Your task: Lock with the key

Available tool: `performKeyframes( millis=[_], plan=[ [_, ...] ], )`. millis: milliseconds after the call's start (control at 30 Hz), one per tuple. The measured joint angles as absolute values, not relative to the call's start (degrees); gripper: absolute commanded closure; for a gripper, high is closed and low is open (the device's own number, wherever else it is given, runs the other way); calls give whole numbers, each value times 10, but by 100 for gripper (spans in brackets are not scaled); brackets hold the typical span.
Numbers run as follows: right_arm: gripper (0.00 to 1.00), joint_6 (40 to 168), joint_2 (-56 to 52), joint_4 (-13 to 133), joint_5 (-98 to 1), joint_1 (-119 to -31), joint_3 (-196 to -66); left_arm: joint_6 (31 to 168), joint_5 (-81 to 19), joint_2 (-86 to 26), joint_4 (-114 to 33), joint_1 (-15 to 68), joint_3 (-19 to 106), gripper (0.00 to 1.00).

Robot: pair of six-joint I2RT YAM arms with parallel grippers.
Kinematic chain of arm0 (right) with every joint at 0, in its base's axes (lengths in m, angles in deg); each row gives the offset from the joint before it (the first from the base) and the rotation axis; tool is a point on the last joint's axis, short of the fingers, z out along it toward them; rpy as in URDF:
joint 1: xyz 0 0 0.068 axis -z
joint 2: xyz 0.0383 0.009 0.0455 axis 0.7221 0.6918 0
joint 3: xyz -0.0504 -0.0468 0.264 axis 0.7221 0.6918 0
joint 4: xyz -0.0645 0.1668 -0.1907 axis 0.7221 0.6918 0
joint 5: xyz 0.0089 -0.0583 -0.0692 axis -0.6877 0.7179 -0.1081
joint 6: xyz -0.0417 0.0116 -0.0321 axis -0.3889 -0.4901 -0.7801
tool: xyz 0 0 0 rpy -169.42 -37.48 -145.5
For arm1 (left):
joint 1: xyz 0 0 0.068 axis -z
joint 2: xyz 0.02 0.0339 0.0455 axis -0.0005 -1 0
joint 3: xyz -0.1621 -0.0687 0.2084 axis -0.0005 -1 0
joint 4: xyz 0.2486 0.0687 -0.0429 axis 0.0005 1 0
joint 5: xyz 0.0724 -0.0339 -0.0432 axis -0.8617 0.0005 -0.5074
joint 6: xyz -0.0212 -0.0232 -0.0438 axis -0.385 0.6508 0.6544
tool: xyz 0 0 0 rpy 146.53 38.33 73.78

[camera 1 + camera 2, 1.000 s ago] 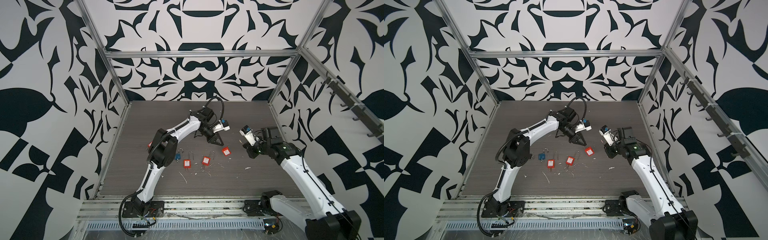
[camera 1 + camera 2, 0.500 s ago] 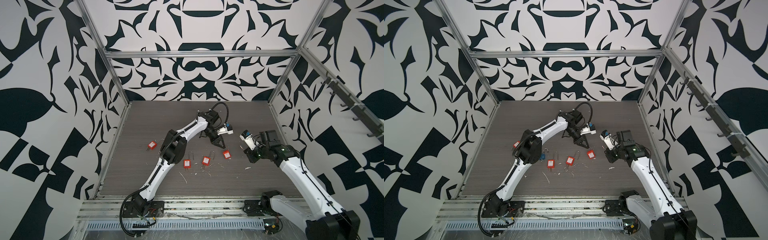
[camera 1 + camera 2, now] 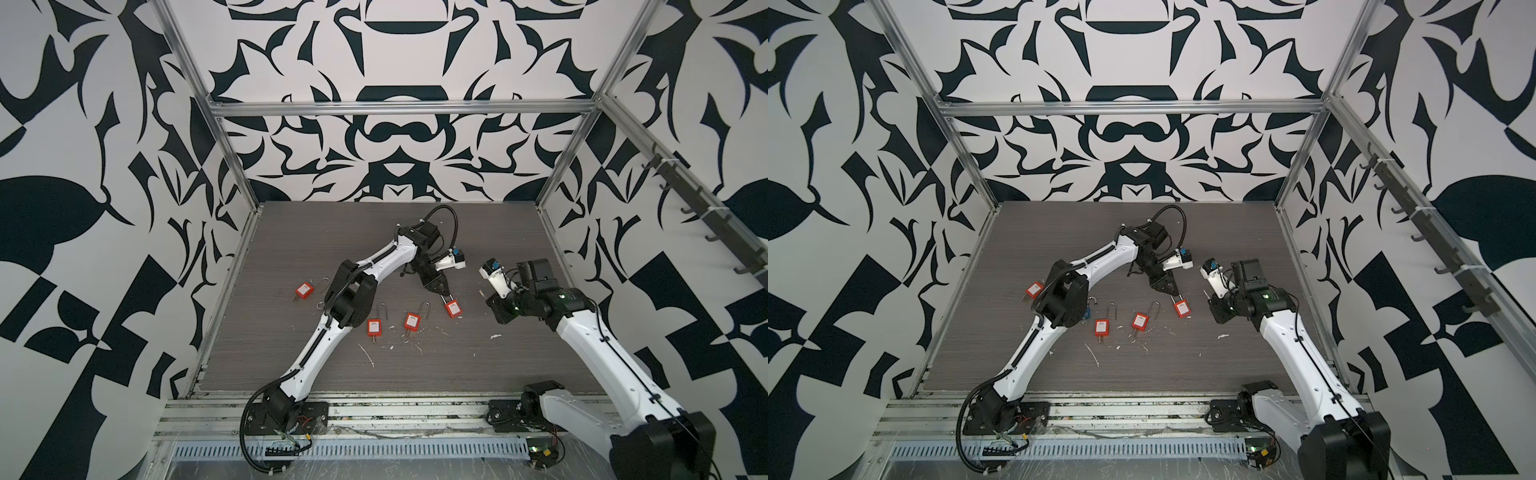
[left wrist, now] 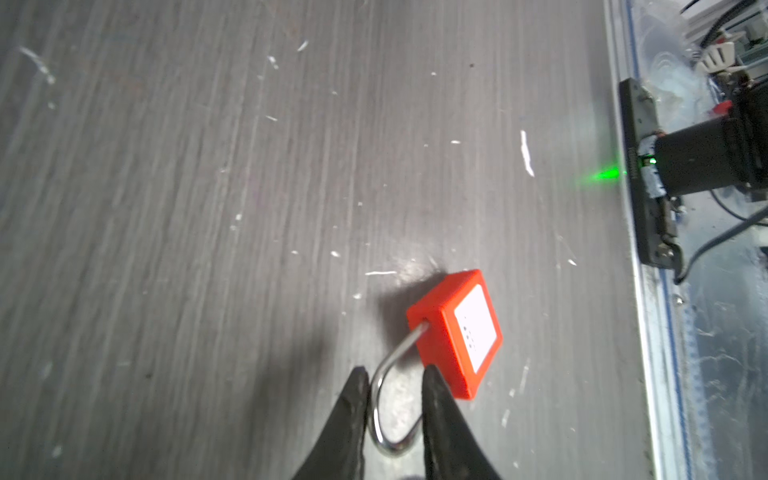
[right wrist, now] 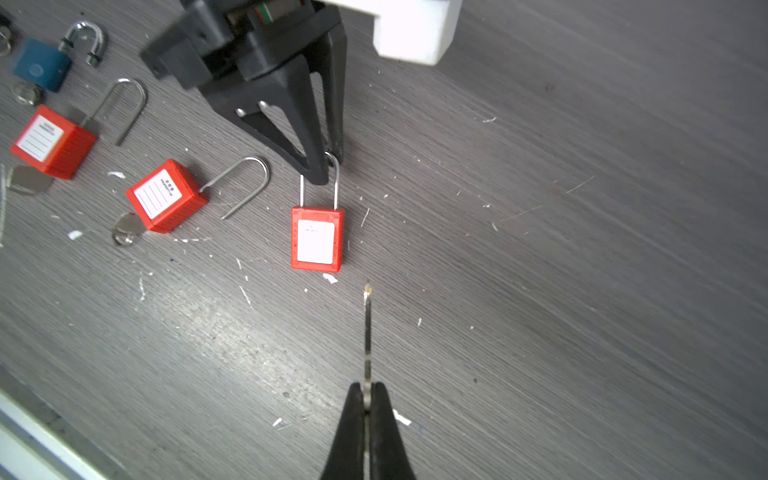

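Observation:
A red padlock [image 3: 453, 308] [image 3: 1182, 308] with a white label lies on the dark table, its shackle pushed in at both legs [image 5: 316, 239]. My left gripper [image 3: 441, 291] [image 3: 1172, 290] [image 5: 328, 166] is down at the shackle's bend. Its jaws stand a little open [image 4: 392, 374], one on each side of the loop, and the padlock [image 4: 457, 336] rests on the table. My right gripper [image 3: 490, 299] [image 3: 1212, 297] [image 5: 366, 388] hovers to the right, shut on a thin key [image 5: 367, 332]. The key is seen edge-on and points at the padlock's lower end, a short gap away.
Left of this padlock lie more red padlocks [image 3: 411, 320] [image 3: 374, 326] [image 3: 304, 291] with open shackles, two with keys in them [image 5: 124, 232]. A blue padlock [image 3: 1086, 313] [image 5: 41, 68] sits by the left arm's elbow. White scraps litter the table. The front rail [image 4: 648, 332] runs close by.
The left arm has reached further right and lowered onto the padlock's shackle. Its jaws, shut before, now stand apart. The right gripper with the key has drifted slightly right and forward.

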State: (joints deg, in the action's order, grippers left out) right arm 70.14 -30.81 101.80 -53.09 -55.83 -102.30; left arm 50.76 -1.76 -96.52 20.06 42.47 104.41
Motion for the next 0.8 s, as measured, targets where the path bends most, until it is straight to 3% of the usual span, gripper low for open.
performKeyframes(
  millis=[200,400,800],
  plan=[
    [100,799,-290,1020,-541,-559,-1068,551,-35,-966,116,421,1038,60],
    [100,897,-242,1039,-525,-563,-1081,657,-10,-897,-41,394,931,52],
    [100,997,-60,1037,-469,-608,-1105,761,-29,-508,-212,327,547,49]
  ],
)
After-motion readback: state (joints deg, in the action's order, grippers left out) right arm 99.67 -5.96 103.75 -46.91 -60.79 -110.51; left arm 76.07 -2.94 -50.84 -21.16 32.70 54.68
